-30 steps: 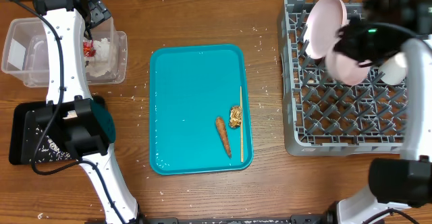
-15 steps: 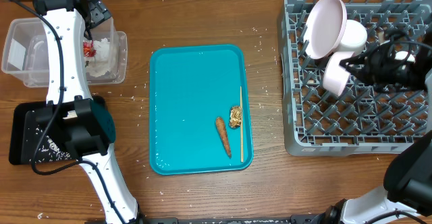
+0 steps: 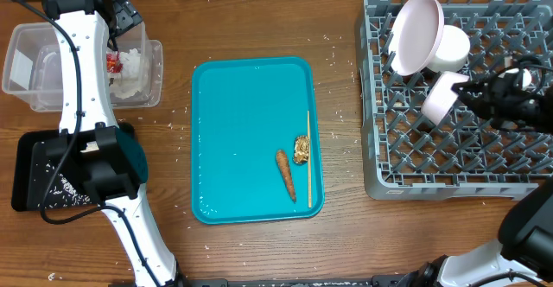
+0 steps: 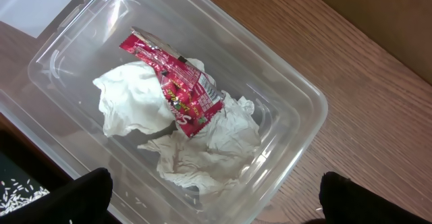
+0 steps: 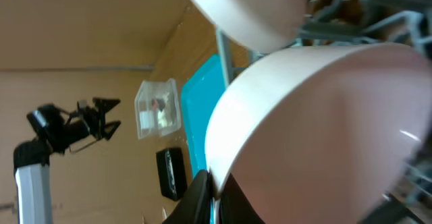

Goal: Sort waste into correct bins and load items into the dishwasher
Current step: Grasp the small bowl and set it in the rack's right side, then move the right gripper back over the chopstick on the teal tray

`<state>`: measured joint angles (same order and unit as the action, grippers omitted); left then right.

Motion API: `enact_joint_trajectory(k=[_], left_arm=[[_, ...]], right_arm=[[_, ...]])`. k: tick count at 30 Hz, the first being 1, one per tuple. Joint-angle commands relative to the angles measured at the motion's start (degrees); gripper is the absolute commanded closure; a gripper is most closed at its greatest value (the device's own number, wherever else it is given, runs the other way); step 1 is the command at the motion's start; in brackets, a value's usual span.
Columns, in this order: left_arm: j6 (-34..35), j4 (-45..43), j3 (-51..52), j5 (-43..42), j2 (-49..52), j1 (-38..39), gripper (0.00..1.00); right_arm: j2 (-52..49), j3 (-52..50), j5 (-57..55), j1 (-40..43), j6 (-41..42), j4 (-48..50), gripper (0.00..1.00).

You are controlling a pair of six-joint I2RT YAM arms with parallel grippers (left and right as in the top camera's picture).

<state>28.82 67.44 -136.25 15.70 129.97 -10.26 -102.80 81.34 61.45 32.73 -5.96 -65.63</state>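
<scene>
pink cup (image 3: 439, 97) is tilted on its side over the grey rack (image 3: 415, 162), in its left-centre part, just below the white cup (image 3: 451, 48) and the upright pink plate (image 3: 415, 32). right gripper (image 3: 472, 95) comes in from the right and is clamped on the cup's rim. wrist view shows the rim pinched between the fingers (image 5: 200, 198), cup filling most of the frame. can't tell if the cup touches the rack tines or hangs clear of them.

left gripper (image 4: 216, 187) hangs over a clear bin (image 4: 283, 116), jaws wide apart, nothing in them. bin holds crumpled white tissue (image 4: 202, 150) with a red wrapper (image 4: 175, 89) on top. black bin (image 3: 34, 183) with rice grains sits nearer the front at the table's left edge.

teal tray (image 3: 242, 131) is mid-table, well apart from both grippers. on its right part: a carrot (image 3: 285, 173), a brown food lump (image 3: 301, 149) just above it, and a chopstick (image 3: 308, 157) lying lengthwise along the right rim, beside both. crumbs are scattered on the wood table (image 3: 346, 235).
</scene>
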Motion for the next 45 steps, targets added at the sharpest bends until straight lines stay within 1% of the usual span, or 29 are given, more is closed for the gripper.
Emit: enact_joint_trajectory(k=[1,5,7,9,11,14,16,18,20,25,29,32,37,38,43,45], left_arm=[[0.6,-0.2,-0.8,0.8,-1.0,-0.1,0.00],[0.6,-0.2,-0.8,0.8,-1.0,-0.1,0.00],[0.6,-0.2,-0.8,0.8,-1.0,-0.1,0.00],[0.6,-0.2,-0.8,0.8,-1.0,-0.1,0.00],[0.6,-0.2,-0.8,0.8,-1.0,-0.1,0.00],[0.6,-0.2,-0.8,0.8,-1.0,-0.1,0.00],[0.6,-0.2,-0.8,0.8,-1.0,-0.1,0.00],[0.6,-0.2,-0.8,0.8,-1.0,-0.1,0.00],[0.6,-0.2,-0.8,0.8,-1.0,-0.1,0.00],[0.6,-0.2,-0.8,0.8,-1.0,-0.1,0.00],[0.6,-0.2,-0.8,0.8,-1.0,-0.1,0.00],[0.6,-0.2,-0.8,0.8,-1.0,-0.1,0.00],[0.6,-0.2,-0.8,0.8,-1.0,-0.1,0.00],[0.6,-0.2,-0.8,0.8,-1.0,-0.1,0.00],[0.6,-0.2,-0.8,0.8,-1.0,-0.1,0.00],[0.6,-0.2,-0.8,0.8,-1.0,-0.1,0.00]], right_arm=[[1.0,-0.2,-6.7,0.1,2.6,-0.5,0.93],[1.1,0.4,-14.2,0.2,8.2,-0.7,0.90],[1.2,2.4,-21.1,0.1,9.9,-2.8,0.90],[1.3,5.2,-30.0,0.1,13.6,-5.1,0.89],[1.6,8.4,-39.4,0.1,18.7,-7.5,0.85],[2.2,11.8,-48.5,0.1,23.3,-11.1,0.79],[2.7,13.2,-52.3,0.1,24.9,-13.0,0.72],[3.0,14.0,-55.5,0.1,26.9,-14.7,0.68],[3.1,14.6,-57.5,0.1,29.0,-16.4,0.67],[3.6,16.1,-57.5,-1.0,29.2,-21.3,0.67],[5.5,16.3,-57.9,-3.8,28.7,-21.7,0.66],[7.3,16.3,-57.7,-6.7,28.7,-19.5,0.66],[7.1,15.4,-57.7,-12.1,26.5,-9.9,0.67],[6.3,14.8,-57.8,-13.3,26.6,-8.0,0.70],[2.2,12.4,-58.0,-15.3,26.6,-4.9,0.88],[0.3,11.9,-58.2,-15.4,26.7,-4.7,0.90]])
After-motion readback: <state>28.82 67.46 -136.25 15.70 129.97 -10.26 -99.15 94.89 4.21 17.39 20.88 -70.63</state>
